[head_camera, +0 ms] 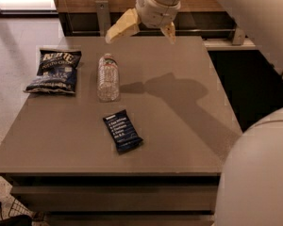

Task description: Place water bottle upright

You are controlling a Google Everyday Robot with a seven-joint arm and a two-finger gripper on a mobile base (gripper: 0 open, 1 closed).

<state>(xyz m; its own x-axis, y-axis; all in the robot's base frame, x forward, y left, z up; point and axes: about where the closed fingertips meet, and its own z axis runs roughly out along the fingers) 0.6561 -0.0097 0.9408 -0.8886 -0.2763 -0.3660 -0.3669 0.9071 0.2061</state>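
Hovering above the far edge of the table [179, 126], the claw [140, 38] has its two pale fingers spread wide, holding nothing. The water bottle [108, 78] lies flat on its side on the table, apart from the claw, its white cap pointing toward the far edge. A chip bag [54, 69] lies near it, and a dark blue snack bar [122, 131] rests nearer the front.
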